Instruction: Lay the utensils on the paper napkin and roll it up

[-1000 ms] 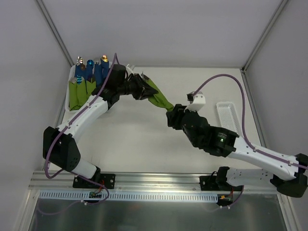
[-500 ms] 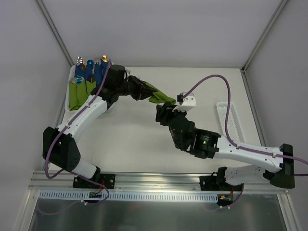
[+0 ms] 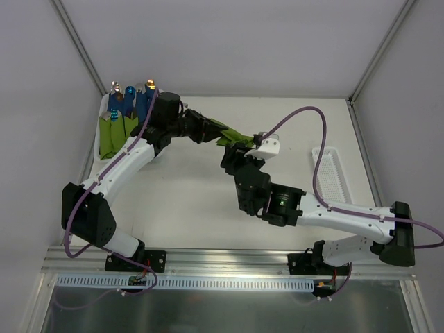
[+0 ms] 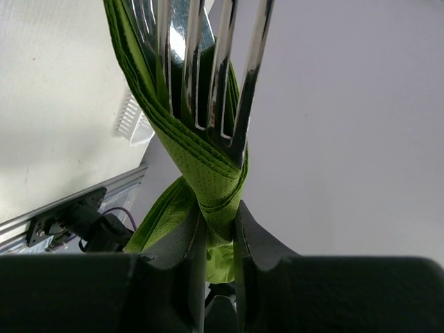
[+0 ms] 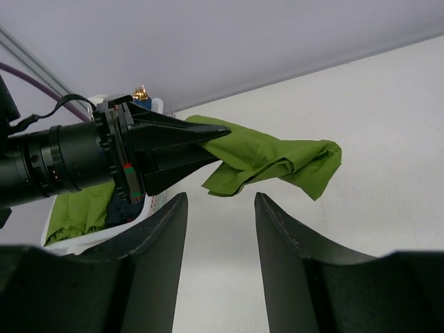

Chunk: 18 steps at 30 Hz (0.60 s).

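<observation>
My left gripper (image 4: 216,215) is shut on the lime-green paper napkin (image 4: 201,166), which is wrapped round the utensils. A silver fork head (image 4: 208,69) sticks out of the wrap; the handles are hidden. From above, the left gripper (image 3: 201,128) holds the napkin (image 3: 229,133) over the table's middle rear. The crumpled free end points right. My right gripper (image 3: 234,154) is open just in front of that end. In the right wrist view its fingers (image 5: 218,201) stand apart below the napkin (image 5: 277,156), touching nothing.
A white basket (image 3: 100,149) at the far left holds green-wrapped and blue-wrapped bundles. A white perforated tray (image 3: 329,170) lies at the right. White walls close in the table's sides and rear.
The right arm has swung left and forward, so its gripper now sits under the napkin's free end. That end has lifted from slanting down-right to nearly level. The left gripper keeps its hold.
</observation>
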Each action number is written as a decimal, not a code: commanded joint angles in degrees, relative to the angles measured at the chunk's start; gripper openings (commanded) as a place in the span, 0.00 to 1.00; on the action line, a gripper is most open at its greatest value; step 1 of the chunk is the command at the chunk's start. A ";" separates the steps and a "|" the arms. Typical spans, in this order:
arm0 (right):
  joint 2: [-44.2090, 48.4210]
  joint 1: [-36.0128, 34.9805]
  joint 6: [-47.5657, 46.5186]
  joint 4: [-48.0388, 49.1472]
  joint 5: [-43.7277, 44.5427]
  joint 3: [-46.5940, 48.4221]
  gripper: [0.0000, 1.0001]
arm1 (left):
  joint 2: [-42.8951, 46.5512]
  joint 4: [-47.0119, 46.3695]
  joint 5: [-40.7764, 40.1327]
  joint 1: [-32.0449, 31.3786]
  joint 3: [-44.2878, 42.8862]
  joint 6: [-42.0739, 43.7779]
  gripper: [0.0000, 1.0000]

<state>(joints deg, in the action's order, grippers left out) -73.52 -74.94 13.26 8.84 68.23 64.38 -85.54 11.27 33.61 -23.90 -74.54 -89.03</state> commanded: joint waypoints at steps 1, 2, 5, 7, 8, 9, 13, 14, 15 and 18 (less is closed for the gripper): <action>2.50 -0.12 8.09 -1.71 7.18 2.51 0.47 | 2.13 -2.74 1.64 0.52 -0.43 -2.37 0.00; 2.85 -0.04 8.62 -1.81 7.44 2.16 0.47 | 2.30 -2.74 1.55 0.43 -0.25 -2.29 0.00; 4.08 0.93 10.64 -1.72 7.89 0.75 0.47 | 2.57 -2.57 0.85 0.43 0.27 -2.02 0.00; 4.96 1.72 11.96 -1.72 6.40 -0.22 0.48 | 2.48 -2.57 0.41 0.26 0.80 -1.93 0.00; 5.14 2.16 13.36 -1.81 6.04 -0.57 0.48 | 2.48 -2.39 0.15 0.17 0.89 -1.76 0.00; 5.31 2.51 14.07 -1.90 5.61 -0.92 0.48 | 2.57 -2.39 0.06 0.00 0.98 -1.67 0.00; 5.75 3.92 19.34 -4.35 2.27 -1.89 0.49 | 2.83 -2.04 -0.30 -0.27 1.68 -1.85 0.00; 5.58 4.44 20.66 -6.36 2.00 -1.89 0.49 | 2.92 -1.86 -0.47 -0.27 1.86 -1.76 0.00; 5.58 4.88 24.67 -7.69 0.43 -1.89 0.49 | 3.01 -1.78 -0.30 -0.27 2.12 -1.76 0.00; 4.97 7.08 32.67 -13.40 -3.27 -1.54 0.48 | 2.92 -1.51 -0.64 -0.62 2.38 -1.32 0.00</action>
<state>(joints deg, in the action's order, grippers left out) -69.17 -69.28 34.04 0.08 66.28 62.72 -85.47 11.55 32.67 -24.03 -72.16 -89.60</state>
